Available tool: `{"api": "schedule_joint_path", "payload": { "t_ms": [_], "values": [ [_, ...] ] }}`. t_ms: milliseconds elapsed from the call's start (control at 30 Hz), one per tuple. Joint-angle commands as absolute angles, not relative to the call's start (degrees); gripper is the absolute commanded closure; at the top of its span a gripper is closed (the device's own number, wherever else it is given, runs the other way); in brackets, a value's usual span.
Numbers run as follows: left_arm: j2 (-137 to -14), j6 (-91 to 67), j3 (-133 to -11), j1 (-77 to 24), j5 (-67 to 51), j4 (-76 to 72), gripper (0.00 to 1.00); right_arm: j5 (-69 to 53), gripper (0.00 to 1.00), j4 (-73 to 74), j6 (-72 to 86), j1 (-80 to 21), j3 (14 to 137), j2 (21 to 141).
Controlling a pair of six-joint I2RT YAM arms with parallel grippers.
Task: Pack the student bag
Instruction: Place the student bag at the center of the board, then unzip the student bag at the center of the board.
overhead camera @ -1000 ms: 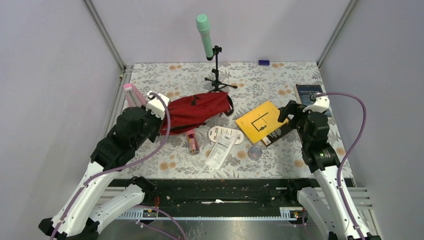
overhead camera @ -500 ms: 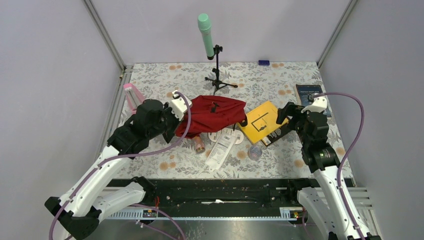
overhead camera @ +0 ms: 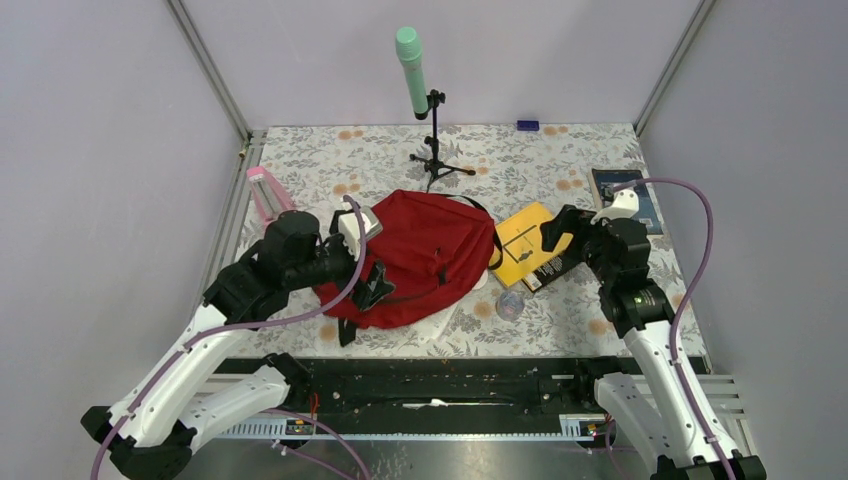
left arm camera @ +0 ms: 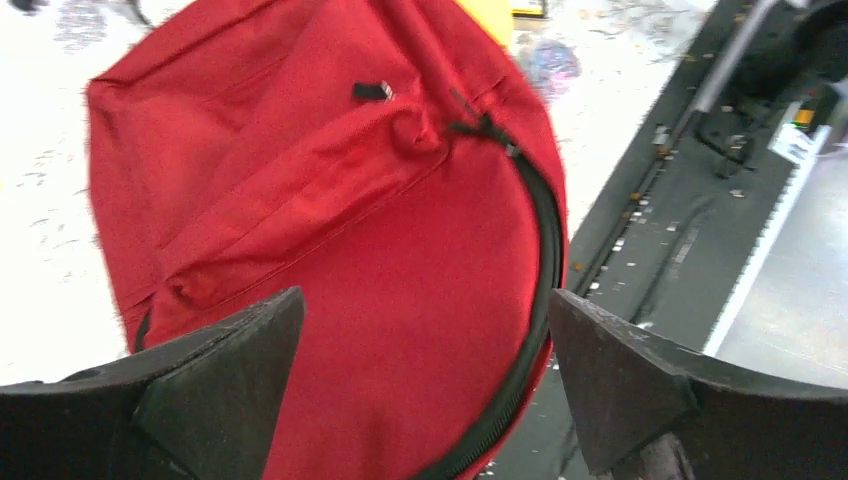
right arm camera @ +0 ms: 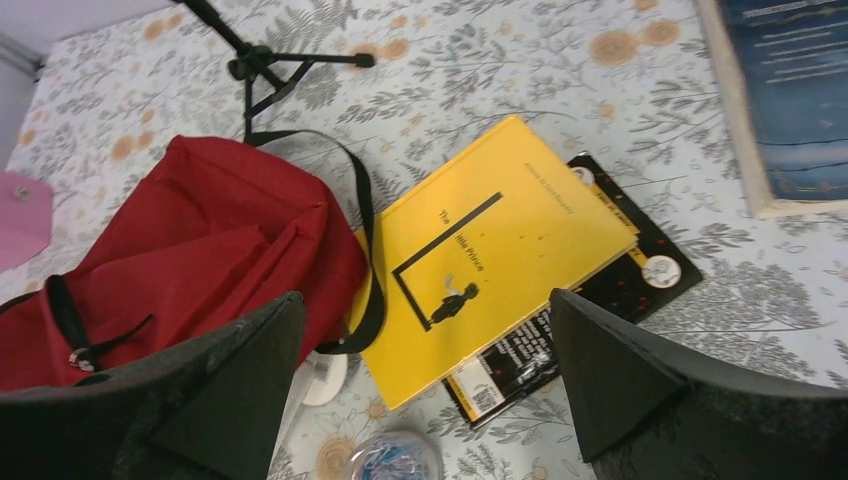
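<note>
Both left pincer [left arm camera: 425, 300] and right pincer [right arm camera: 425, 300] gape empty. Just under the left pincer, the student bag [left arm camera: 330, 200] looks soft, floppy, light; pinch its zipper edge [left arm camera: 540, 260].

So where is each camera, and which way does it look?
Top external: high above the table's near edge, looking down; left gripper and right gripper show.
Left wrist: on the left wrist, facing the student bag; its open jaws show.
Right wrist: on the right wrist, facing the yellow book; its open jaws show.
Shared: the student bag appears in all three.
</note>
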State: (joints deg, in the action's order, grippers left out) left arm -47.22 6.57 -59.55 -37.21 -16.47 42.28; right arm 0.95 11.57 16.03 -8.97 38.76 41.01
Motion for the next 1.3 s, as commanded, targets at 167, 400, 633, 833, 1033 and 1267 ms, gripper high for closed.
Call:
{"api": "schedule_joint_path", "payload": {
  "t_ms": [167, 400, 633, 833, 1033, 1267],
  "values": [
    [-50.24, 0.29, -69.10, -37.44, -39.24, 36.84, 0.01, -13.77, 0.02, 10.79, 19.45, -8.83, 39.07, 43.69],
    [-62.84, -2.25, -71.99, -37.44, -20.88, 34.99, 0.01, -18.00, 0.02, 11.35, 21.96, -10.35, 36.47, 41.79],
    [-76.85, -6.95, -73.87, -38.63, -19.78, 33.49, 0.04, -12.30, 0.07, 11.33, 27.78, -21.87, 34.24, 42.01],
    [-77.77, 5.73, -67.94, -41.88, -13.24, 32.29, 0.03, -9.99, 0.13, 4.07, 34.42, -29.10, 30.26, 45.82],
    [-77.74, 7.59, -66.08, -42.92, -7.51, 31.68, 0.02, -8.00, 0.14, 0.54, 36.35, -31.88, 30.52, 53.72],
    [-79.80, 7.04, -68.10, -43.06, -5.25, 33.53, 0.02, -8.23, 0.16, -6.17, 37.42, -33.52, 32.62, 62.49]
  ]
}}
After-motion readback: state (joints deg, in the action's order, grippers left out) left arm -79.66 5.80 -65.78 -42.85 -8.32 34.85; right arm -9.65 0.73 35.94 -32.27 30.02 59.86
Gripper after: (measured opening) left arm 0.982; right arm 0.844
